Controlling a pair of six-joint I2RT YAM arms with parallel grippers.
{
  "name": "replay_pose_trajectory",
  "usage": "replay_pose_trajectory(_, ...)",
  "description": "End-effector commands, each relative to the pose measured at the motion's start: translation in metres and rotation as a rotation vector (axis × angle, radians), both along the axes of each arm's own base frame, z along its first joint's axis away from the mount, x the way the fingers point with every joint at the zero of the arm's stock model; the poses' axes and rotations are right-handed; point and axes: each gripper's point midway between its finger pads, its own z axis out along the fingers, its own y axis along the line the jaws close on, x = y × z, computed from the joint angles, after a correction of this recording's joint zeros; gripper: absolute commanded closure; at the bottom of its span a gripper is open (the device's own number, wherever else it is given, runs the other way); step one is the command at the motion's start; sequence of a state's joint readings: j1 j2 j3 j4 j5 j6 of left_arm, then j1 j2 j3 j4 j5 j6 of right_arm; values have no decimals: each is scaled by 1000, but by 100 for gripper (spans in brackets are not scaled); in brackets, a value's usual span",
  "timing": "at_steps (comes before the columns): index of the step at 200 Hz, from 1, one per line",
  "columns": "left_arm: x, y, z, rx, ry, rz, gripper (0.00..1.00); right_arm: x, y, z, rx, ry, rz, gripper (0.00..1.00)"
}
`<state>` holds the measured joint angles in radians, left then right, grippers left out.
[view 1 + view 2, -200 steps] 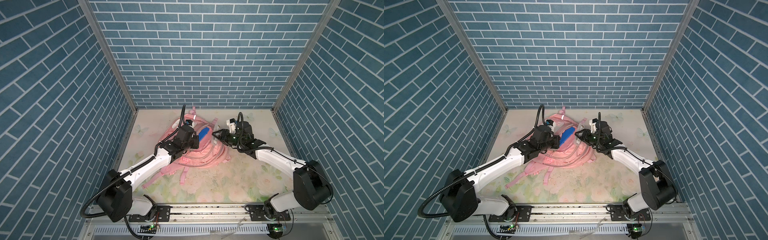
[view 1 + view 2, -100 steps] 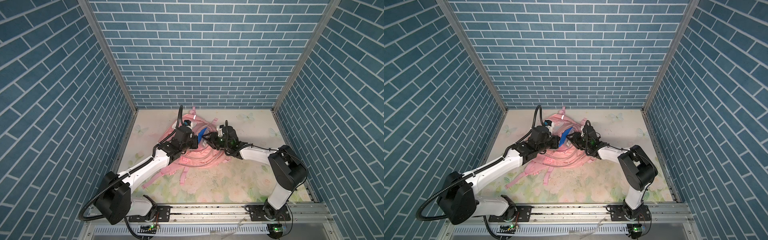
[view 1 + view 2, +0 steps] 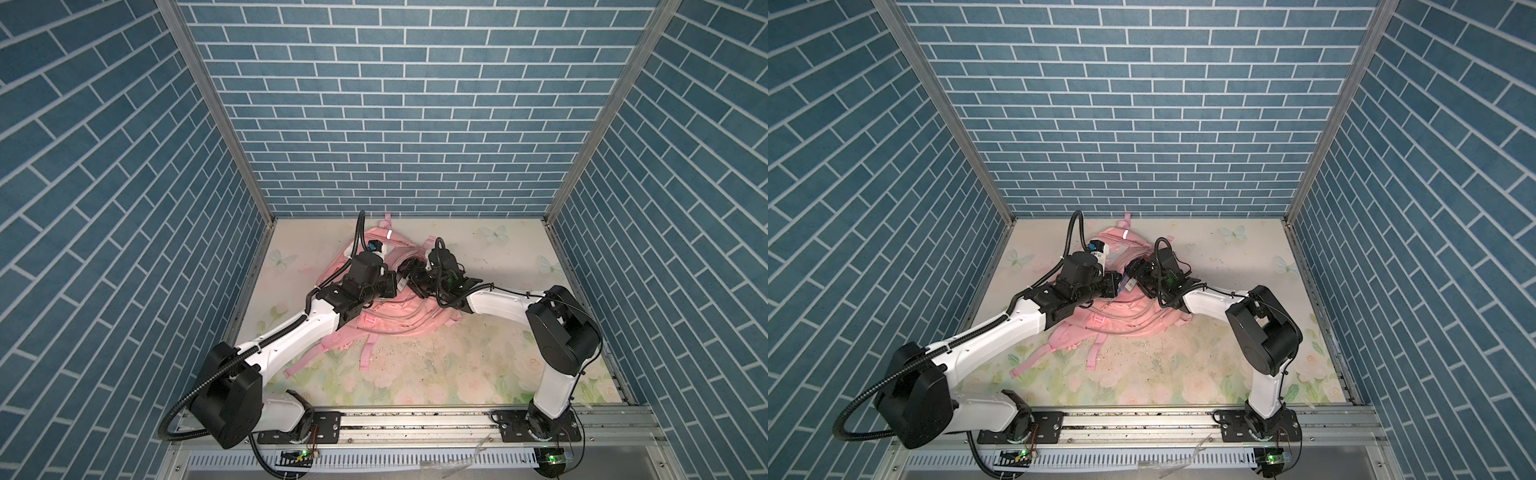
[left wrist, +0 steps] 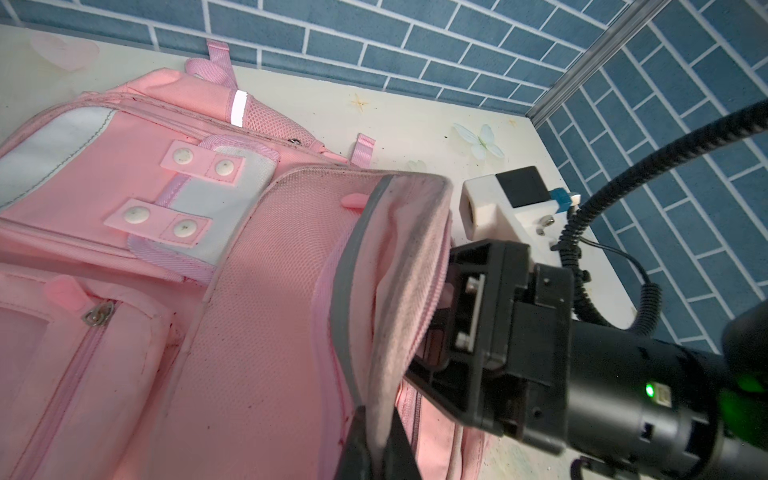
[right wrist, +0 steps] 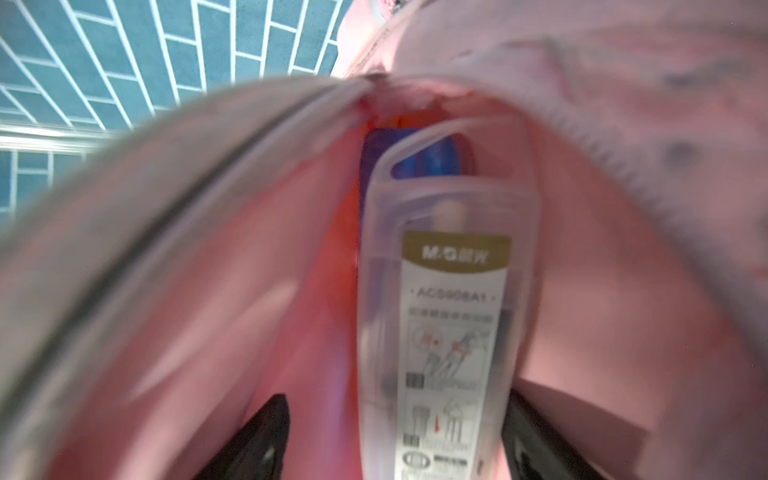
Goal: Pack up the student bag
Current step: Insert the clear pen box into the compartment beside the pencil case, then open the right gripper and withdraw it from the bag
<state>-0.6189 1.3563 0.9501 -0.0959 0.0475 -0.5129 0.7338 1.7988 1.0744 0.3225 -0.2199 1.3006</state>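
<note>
A: Toward the back of the flowered table the student bag is laid flat. Why is its rim lifted?
B: It is pinched by the closed left gripper, so that the mouth is held open. Inside, a clear case is seen between the spread jaws of the right gripper; it seems released there.
</note>
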Motion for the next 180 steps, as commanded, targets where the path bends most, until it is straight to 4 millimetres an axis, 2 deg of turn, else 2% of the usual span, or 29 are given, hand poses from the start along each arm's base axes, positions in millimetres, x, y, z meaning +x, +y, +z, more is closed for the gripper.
replay_pose_trajectory(1, 11, -5, 31, -70, -89, 3, 100, -10, -25, -12, -108, -1, -40, 16)
replay_pose_trajectory(20, 11, -3, 37, -69, -100, 4, 100, -13, -33, -7, -138, -45, -39, 25)
replay_pose_trajectory(56, 10, 0, 43, -72, -111, 6, 100, -9, -35, 0, -156, -84, -30, 38)
replay_pose_trajectory(73, 8, 0, 44, -76, -111, 3, 100, -1, -37, 2, -155, -102, -32, 51)
replay_pose_trajectory(111, 5, -3, 42, -90, -98, -12, 100, 26, -46, 5, -150, -135, -63, 69)
replay_pose_trajectory(148, 4, -8, 36, -107, -76, -26, 100, 37, -28, -2, -137, -124, 11, 72)
replay_pose_trajectory(180, 0, -10, 35, -136, -60, -27, 100, 36, -15, -12, -145, -95, 78, 73)
